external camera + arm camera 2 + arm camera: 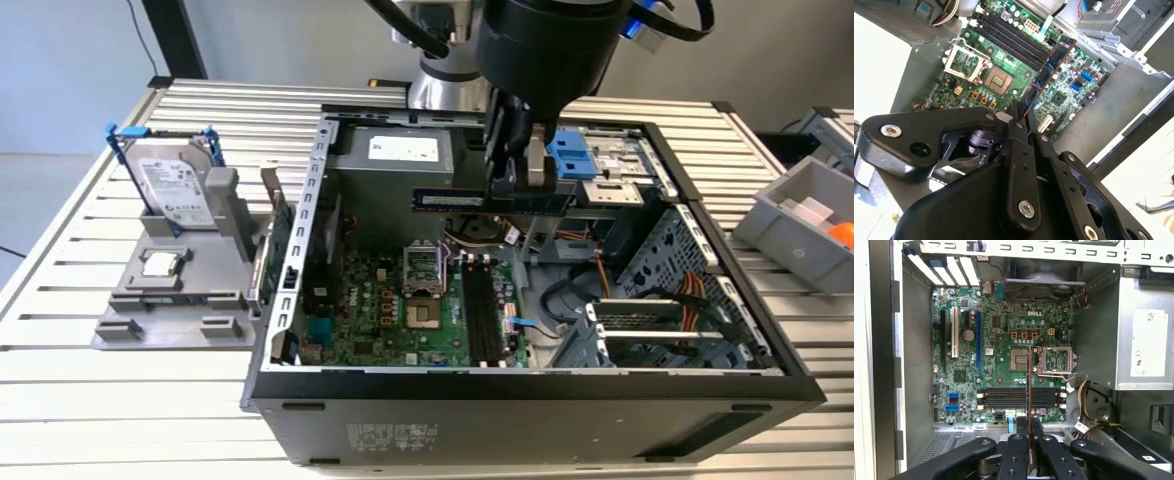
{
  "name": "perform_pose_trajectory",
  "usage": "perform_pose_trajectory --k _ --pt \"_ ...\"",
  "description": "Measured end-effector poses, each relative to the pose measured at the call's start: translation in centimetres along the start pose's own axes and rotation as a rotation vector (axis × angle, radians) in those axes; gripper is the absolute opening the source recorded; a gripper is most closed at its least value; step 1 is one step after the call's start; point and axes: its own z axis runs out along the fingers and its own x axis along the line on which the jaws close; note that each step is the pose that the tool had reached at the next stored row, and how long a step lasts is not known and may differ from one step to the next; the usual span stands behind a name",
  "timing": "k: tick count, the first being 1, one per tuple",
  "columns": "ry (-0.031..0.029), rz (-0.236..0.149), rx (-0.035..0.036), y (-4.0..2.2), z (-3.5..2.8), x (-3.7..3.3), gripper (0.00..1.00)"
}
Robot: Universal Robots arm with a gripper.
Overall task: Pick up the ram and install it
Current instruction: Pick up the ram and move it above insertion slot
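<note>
gripper (523,185): pinching the ram (454,199)
ram: level, jutting to the exterior view's left, above the motherboard (387,300)

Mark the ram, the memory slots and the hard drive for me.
ram (447,199), exterior view, on its exposed blue face.
memory slots (1004,396), first wrist view, middle of the black slots.
hard drive (174,190), exterior view, on its labelled silver face.

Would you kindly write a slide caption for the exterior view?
The gripper holds the ram above the motherboard of the open computer case.
</note>
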Motion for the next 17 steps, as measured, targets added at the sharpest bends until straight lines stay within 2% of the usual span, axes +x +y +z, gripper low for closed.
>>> perform_pose_trajectory --k 9,17 --pt "0.0000 0.000 0.0000 -0.03 0.00 -0.04 0.00" --pt "0.0000 0.001 0.0000 -0.29 0.05 -0.56 0.00"
